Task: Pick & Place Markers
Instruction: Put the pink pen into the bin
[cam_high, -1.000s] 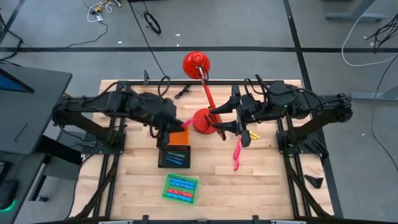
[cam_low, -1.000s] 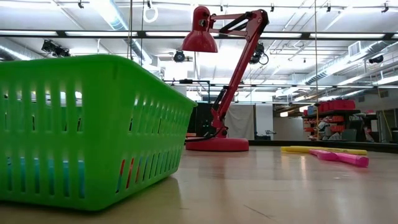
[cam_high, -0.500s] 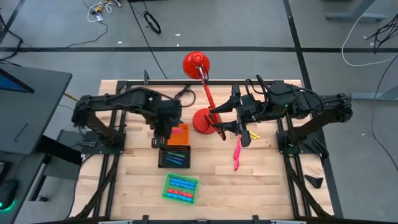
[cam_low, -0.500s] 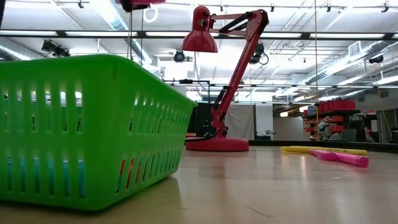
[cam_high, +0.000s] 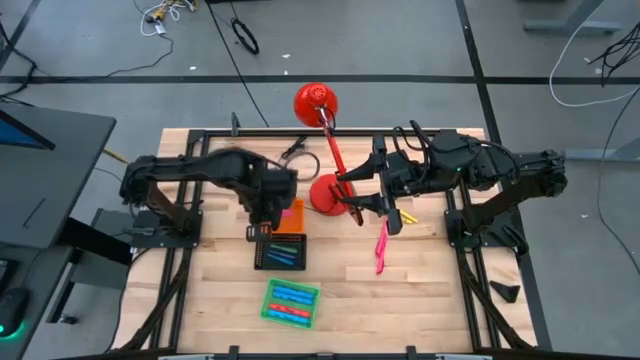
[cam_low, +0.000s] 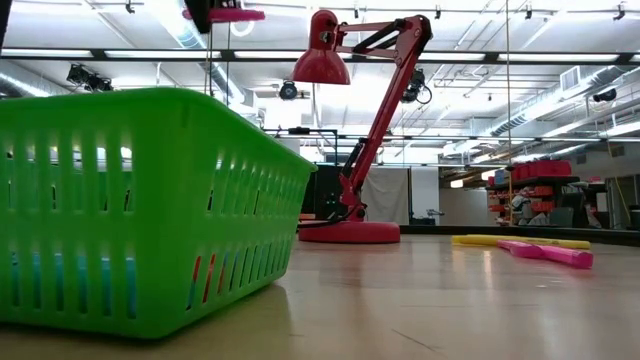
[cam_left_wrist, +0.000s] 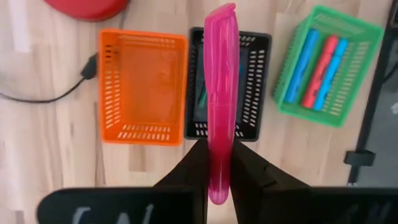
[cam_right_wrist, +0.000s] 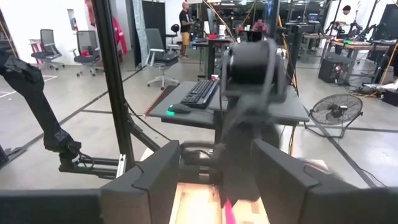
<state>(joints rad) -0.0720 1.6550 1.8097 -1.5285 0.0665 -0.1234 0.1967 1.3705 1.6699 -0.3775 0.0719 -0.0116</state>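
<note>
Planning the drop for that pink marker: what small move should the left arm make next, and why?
Probably ease the left gripper toward the empty orange tray. It is shut on the pink marker, which hangs over the black tray.

1. Pink marker (cam_left_wrist: 221, 93) clamped between the left gripper (cam_left_wrist: 214, 163) fingers, up in the air over the orange and black trays.
2. Two blue markers and a red one (cam_left_wrist: 318, 70) lie side by side in the green tray.
3. Pink (cam_high: 381, 243) and yellow (cam_low: 490, 240) markers lie loose on the table near the lamp base.
</note>
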